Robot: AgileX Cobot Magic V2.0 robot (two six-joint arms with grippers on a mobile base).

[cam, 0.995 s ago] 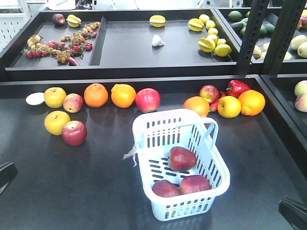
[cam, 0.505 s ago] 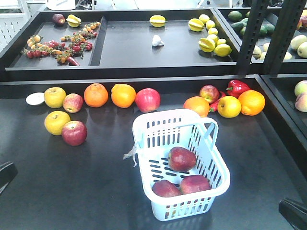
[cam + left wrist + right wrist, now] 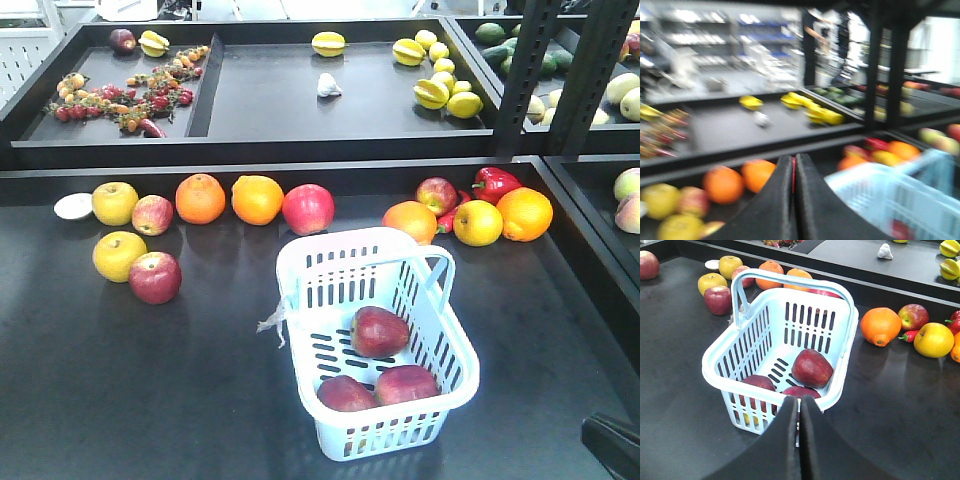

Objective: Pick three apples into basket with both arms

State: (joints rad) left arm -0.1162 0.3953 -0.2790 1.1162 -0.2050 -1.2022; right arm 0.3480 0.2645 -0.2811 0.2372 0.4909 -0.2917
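Observation:
The pale blue-white basket (image 3: 340, 243) stands on the dark table right of centre. Three dark red apples lie inside it (image 3: 379, 330) (image 3: 346, 394) (image 3: 407, 384). The right wrist view shows the basket (image 3: 853, 330) and the apples (image 3: 812, 368) (image 3: 758, 385) (image 3: 801, 391) from the right. My right gripper (image 3: 800, 399) is shut and empty, well to the right of the basket; its arm shows at the front view's bottom right (image 3: 612, 445). My left gripper (image 3: 793, 159) is shut and empty, left of the basket (image 3: 875, 190), in a blurred view. It is out of the front view.
Other fruit lines the table's back: red apples (image 3: 155, 277) (image 3: 308, 208), oranges (image 3: 200, 198) (image 3: 257, 199), yellow apples (image 3: 119, 255) (image 3: 115, 203), a red pepper (image 3: 495, 183). A raised shelf edge (image 3: 300, 150) and black uprights (image 3: 520, 70) stand behind.
The dark part of my left arm at the front view's left edge has gone out of frame. The right arm, basket and apples have not moved.

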